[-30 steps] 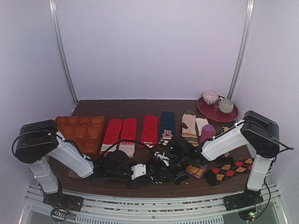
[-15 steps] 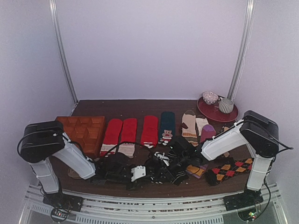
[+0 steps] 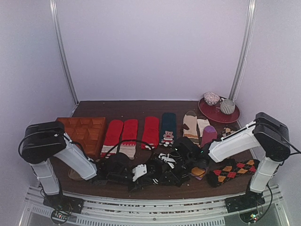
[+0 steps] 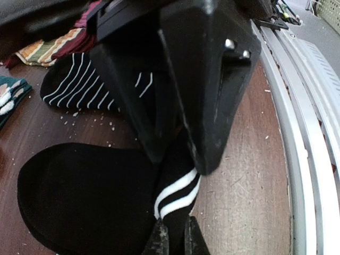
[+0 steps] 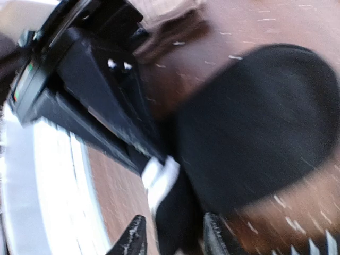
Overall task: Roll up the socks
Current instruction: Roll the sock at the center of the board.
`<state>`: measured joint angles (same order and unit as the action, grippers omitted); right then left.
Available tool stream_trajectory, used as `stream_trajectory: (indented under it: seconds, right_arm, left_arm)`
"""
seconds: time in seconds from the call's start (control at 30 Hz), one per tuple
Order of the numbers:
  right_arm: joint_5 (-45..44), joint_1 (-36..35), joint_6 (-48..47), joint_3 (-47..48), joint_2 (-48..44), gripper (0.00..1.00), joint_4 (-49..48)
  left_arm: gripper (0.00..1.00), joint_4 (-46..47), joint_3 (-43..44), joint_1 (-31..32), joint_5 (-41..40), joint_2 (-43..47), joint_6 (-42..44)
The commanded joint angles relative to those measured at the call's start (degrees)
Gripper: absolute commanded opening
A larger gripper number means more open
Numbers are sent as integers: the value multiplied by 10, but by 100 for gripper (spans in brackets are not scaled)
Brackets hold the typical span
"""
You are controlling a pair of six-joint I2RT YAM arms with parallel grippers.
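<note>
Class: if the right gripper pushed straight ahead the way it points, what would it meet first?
The right gripper meets the white-banded cuff of the black sock, lying between its fingers; just behind it, probably the left gripper, shut on that cuff. Blur hides exact depth.

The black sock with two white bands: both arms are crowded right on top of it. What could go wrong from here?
The left gripper pinches only the cuff end of the black sock; such a small bite might slip.
The right gripper stands open astride the same cuff, close to the left one; they could bump.
The cuff lies near the table's metal rail and might get dragged over it.
</note>
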<state>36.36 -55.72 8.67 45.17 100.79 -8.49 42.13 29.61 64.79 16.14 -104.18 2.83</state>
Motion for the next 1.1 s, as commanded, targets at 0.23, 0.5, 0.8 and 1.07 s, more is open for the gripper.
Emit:
stream_trajectory:
  seconds: [0.23,0.5,0.8,1.07]
  right_arm:
    - [-312,-96,-158,-189,-251,41,-154]
    - [-386,-176,-193,-174,-169,38,-173]
    - [-384,-180,-208,-148,-110,36,-205]
    - [-403,-180,-217,-131,-63,36,-226]
  left_arm:
    - [0,-11,-43,-12,47,-69,-113]
    - [0,-6,-45,-15,51,-80,-120]
    - [0,-6,-51,-17,53,-80,-121]
    - [0,-2,-51,-17,56,-88,-122]
